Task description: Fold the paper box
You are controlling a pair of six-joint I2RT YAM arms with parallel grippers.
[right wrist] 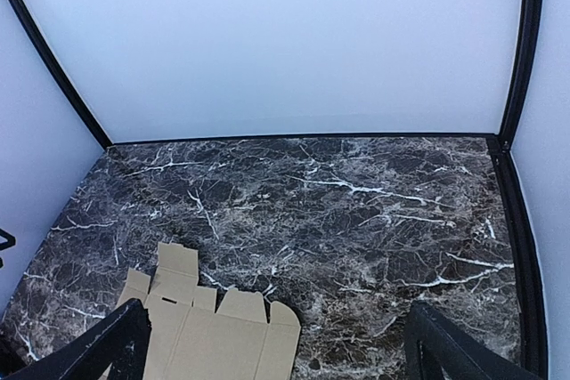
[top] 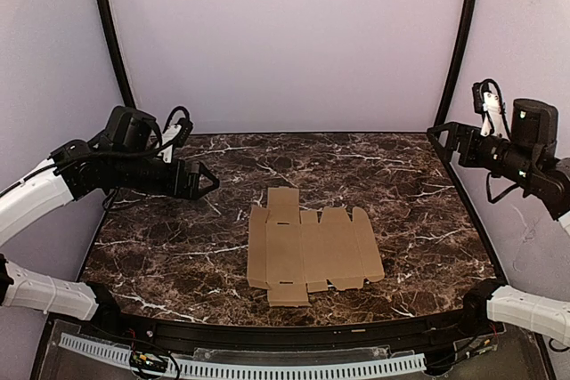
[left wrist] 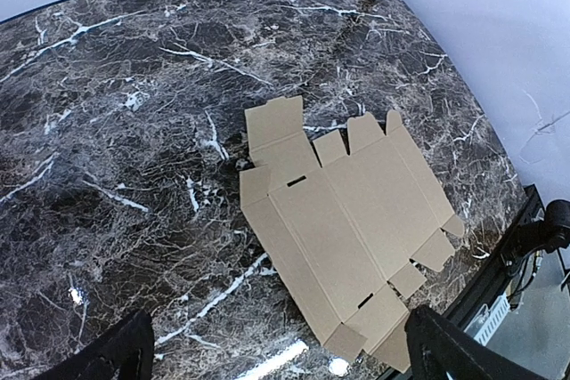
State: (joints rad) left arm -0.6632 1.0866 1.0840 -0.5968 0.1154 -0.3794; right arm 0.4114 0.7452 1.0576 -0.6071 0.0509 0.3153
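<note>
The paper box (top: 312,251) lies as a flat, unfolded die-cut sheet on the dark marbled table (top: 160,246), near the front edge and roughly midway between the two arms. Its long panels run side by side, with small flaps and tabs sticking out at both ends. The left fingers (left wrist: 445,344) are spread fully wide and hold nothing, hovering above the table well apart from the sheet on its left. The right fingers (right wrist: 111,344) are equally wide and empty, raised off to the far right. The thin cardboard looks very light and only moderately stiff. It will probably slide on the smooth stone under a sideways push, and it should bend readily along its creases but kink if pinched mid-panel. Since it lies flush, a lifted edge is likely the best way in: an outer long panel or a projecting end flap, with the other arm pinning the middle. No container exists yet, and nothing rests on the sheet.
</note>
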